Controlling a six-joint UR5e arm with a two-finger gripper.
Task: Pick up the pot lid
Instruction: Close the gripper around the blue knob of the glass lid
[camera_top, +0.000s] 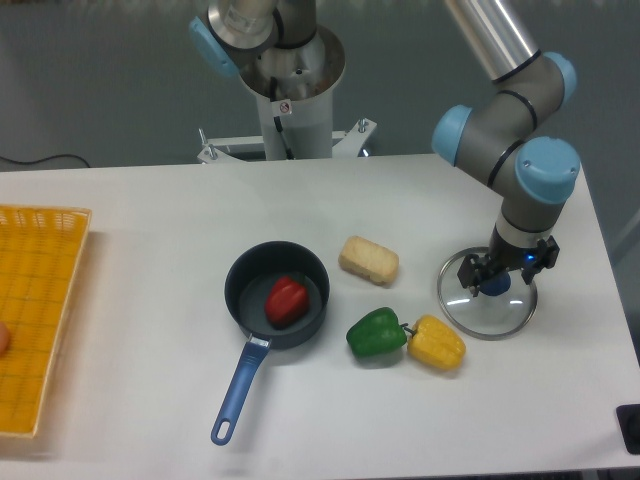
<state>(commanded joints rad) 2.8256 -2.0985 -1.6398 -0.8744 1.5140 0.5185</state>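
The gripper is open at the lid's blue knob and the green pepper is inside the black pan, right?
No: the green pepper lies outside the black pan, between it and the yellow vegetable, as the camera view shows. The gripper is open at the blue knob of the lid.

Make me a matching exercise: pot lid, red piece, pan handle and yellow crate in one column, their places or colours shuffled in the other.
Things
1. Pot lid
2. Red piece
3. Pan handle
4. Yellow crate

Places or colours
A. At the left edge of the picture
B. Blue
C. Beneath the gripper
D. Inside the black pan

Right pairs: 1-C, 2-D, 3-B, 4-A
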